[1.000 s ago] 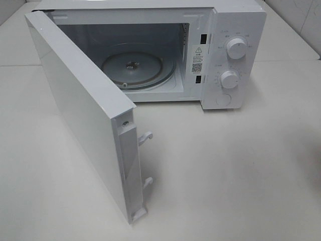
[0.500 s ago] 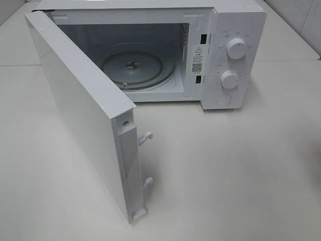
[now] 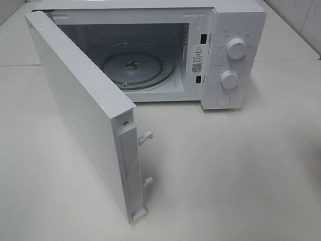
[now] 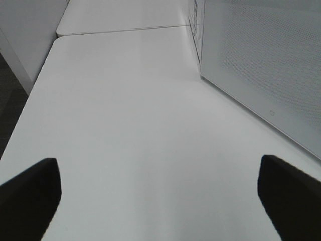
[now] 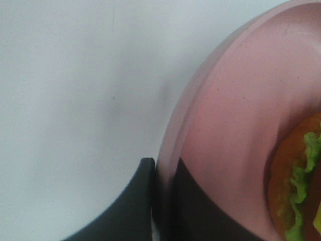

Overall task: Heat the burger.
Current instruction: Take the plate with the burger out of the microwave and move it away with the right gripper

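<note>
The burger (image 5: 287, 165) shows only in the right wrist view, as an edge of brown bun and green lettuce on a round pink plate (image 5: 235, 100). My right gripper (image 5: 161, 168) is shut on the plate's rim, with one dark finger outside it and one inside. My left gripper (image 4: 160, 201) is open and empty over the white table (image 4: 125, 125), beside the microwave's door (image 4: 261, 70). The white microwave (image 3: 225, 55) stands at the back with its door (image 3: 80, 110) swung wide open and its glass turntable (image 3: 133, 68) bare. Neither gripper nor the burger shows in the exterior high view.
The open door juts toward the front left of the table and has two latch hooks (image 3: 145, 136) on its edge. Two knobs (image 3: 235, 48) sit on the microwave's right panel. A table seam and edge show in the left wrist view (image 4: 115, 31).
</note>
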Tool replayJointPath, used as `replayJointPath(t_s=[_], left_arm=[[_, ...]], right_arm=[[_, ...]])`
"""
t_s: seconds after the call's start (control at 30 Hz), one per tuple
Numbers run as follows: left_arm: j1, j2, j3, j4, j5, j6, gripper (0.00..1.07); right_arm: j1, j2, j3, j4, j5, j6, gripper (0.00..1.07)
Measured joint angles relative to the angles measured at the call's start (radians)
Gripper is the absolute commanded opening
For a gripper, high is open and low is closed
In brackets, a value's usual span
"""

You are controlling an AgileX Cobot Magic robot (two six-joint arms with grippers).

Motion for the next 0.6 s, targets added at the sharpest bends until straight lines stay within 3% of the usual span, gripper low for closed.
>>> replayJointPath(t_s=[0.6], left_arm=[[0.000,0.000,0.000,0.000,0.000,0.000,1.00]], right_arm=[[0.000,0.056,0.000,-0.020,-0.061,0.060,0.00]])
